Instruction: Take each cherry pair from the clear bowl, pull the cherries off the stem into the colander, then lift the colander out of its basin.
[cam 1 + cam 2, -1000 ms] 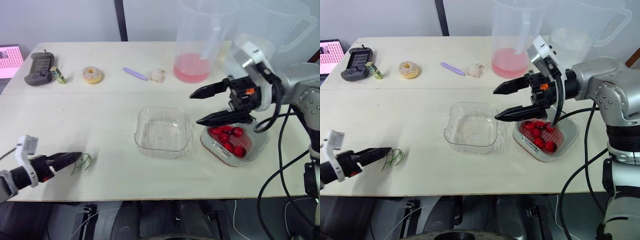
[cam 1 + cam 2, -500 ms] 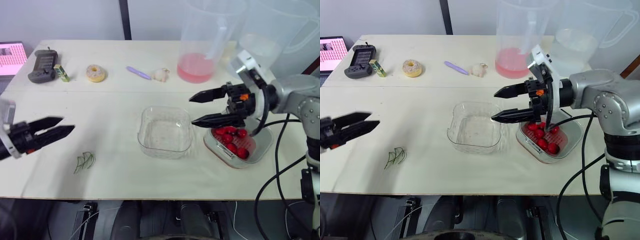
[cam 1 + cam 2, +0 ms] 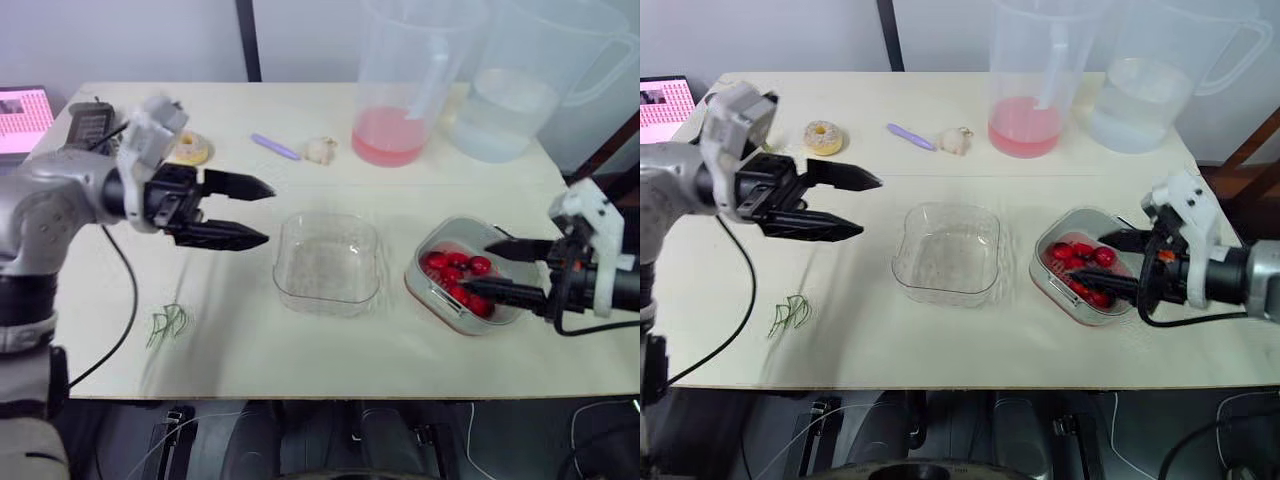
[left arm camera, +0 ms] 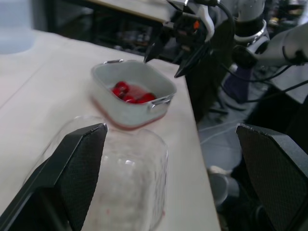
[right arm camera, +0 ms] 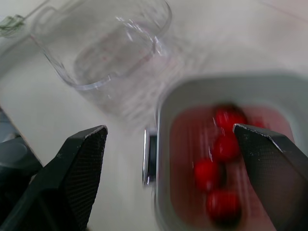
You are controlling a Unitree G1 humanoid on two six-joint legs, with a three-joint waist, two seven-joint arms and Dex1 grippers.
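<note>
The clear bowl stands empty at the table's middle. To its right is the colander in its basin, a pale tub with a red inside, holding several red cherries. My right gripper is open, coming in from the right with its fingertips well above the table by the colander's right side. My left gripper is open and holds nothing, hovering just left of the clear bowl. The left wrist view looks across the bowl to the colander and the right gripper. A tuft of green stems lies at the front left.
Two tall clear pitchers stand at the back, one with pink liquid, one with water. Along the back left lie a donut, a purple pen, a small white object, a dark handheld device and a pink screen.
My left gripper has swung from the front left edge up to the clear bowl's left side. My right gripper has pulled back rightward and dropped lower at the colander's right side.
</note>
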